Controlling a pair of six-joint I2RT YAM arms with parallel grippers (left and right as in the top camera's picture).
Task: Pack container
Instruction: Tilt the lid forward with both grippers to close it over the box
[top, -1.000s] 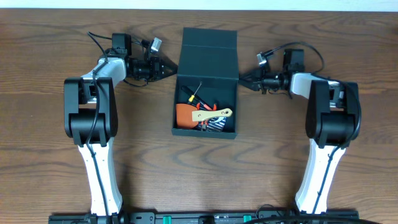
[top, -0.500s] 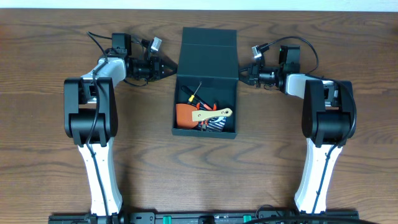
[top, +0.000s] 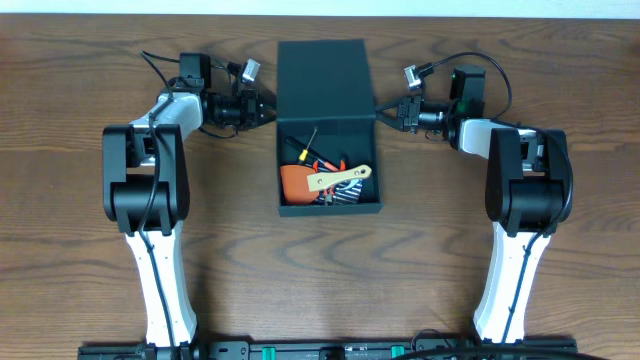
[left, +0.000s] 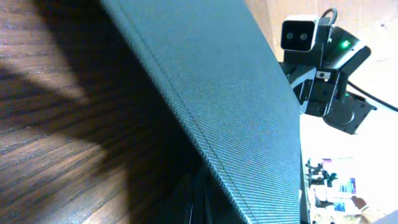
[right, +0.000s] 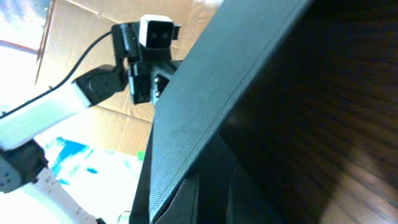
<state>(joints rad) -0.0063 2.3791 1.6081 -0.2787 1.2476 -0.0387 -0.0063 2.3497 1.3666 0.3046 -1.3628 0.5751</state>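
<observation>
The dark teal container (top: 329, 207) sits at the table's middle, its hinged flap lid (top: 323, 80) sloping back down from its hinge. Inside lie an orange tool (top: 296, 180), a wooden-handled tool (top: 340, 179), a screwdriver and a striped item. My left gripper (top: 267, 110) is shut and its tip touches the lid's left edge. My right gripper (top: 384, 112) is shut and its tip touches the lid's right edge. In the left wrist view the lid (left: 217, 93) slants over my dark fingers (left: 196, 200). In the right wrist view the lid (right: 186, 112) slants over my fingers (right: 214, 193).
The wooden table (top: 80, 260) extends on all sides of the box. Each arm's base stands at the front, left (top: 224, 349) and right (top: 530, 195). The opposite wrist camera shows beyond the lid in each wrist view (left: 301, 34) (right: 155, 31).
The lid still slopes back down from its hinge, hardly lifted. The right gripper moved left and up against the lid's edge. The box shifted slightly left.
</observation>
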